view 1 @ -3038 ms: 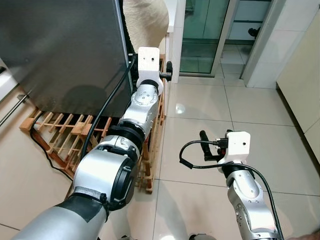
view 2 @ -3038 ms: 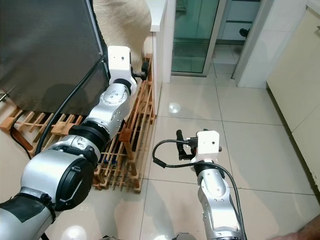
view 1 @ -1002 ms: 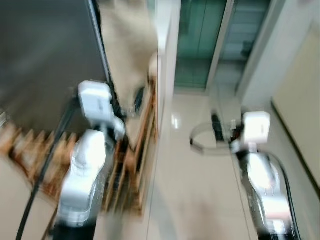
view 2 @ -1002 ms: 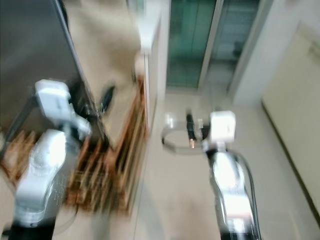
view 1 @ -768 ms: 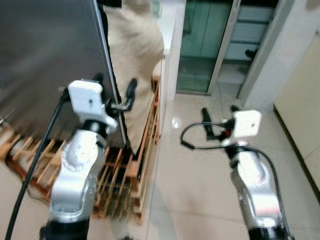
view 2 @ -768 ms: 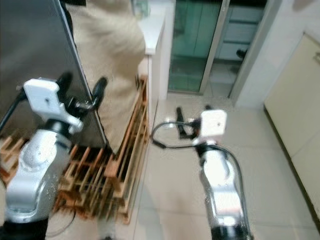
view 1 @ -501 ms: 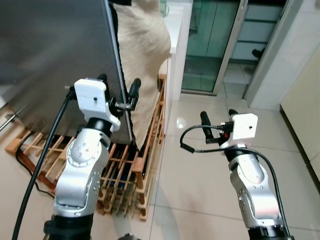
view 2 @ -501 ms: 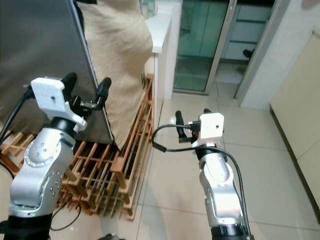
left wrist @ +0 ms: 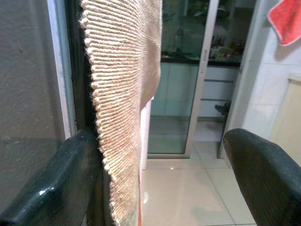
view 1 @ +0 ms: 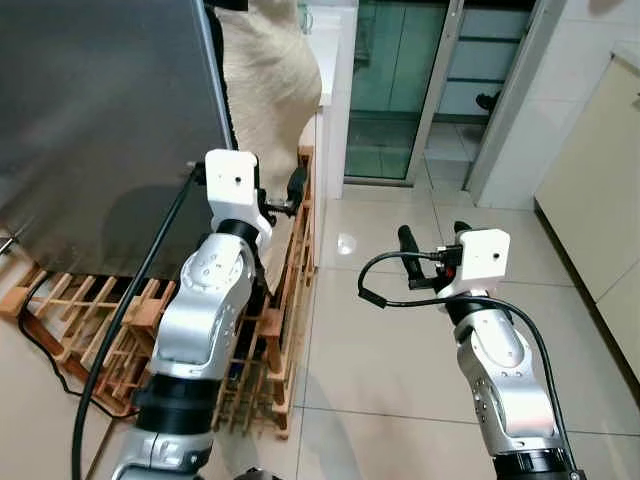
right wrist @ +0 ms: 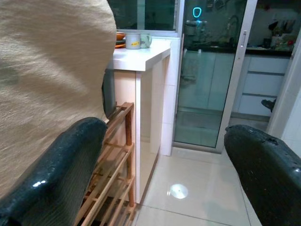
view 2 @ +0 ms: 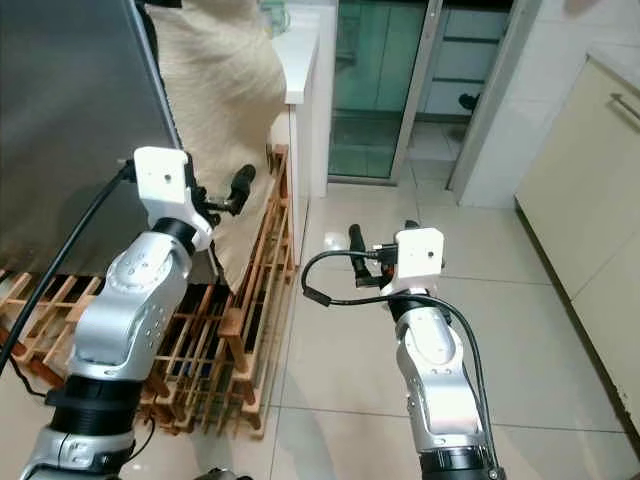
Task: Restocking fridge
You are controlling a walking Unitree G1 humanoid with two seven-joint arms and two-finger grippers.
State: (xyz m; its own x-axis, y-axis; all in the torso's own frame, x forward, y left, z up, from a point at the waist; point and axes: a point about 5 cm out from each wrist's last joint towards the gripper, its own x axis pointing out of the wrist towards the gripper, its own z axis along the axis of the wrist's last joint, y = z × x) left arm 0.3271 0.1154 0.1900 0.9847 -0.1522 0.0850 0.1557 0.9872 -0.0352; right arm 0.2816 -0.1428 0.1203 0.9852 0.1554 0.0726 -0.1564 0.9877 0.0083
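Left pincer (view 1: 278,197) is raised at the right edge of the grey fridge door (view 1: 100,110), its two black fingers spread apart, one finger (left wrist: 61,183) against the door's dark edge and the hanging beige knitted cloth (view 1: 268,75), the other finger (left wrist: 263,169) out in open air. Below it, a low wooden slatted rack (view 1: 270,340) runs along the foot of the fridge, with a black cable (view 1: 50,330) lying across its far left end. Just right of the cloth stands a white worktop (view 2: 300,50) bearing a mug (right wrist: 133,41). Beyond lies bare tiled floor (view 1: 400,350), wide open up to the glass sliding door (view 1: 395,80). Right pincer (view 1: 432,236) hovers over those tiles, fingers spread apart, holding nothing. At the far right, a cream cabinet front (view 1: 600,180) borders the floor.
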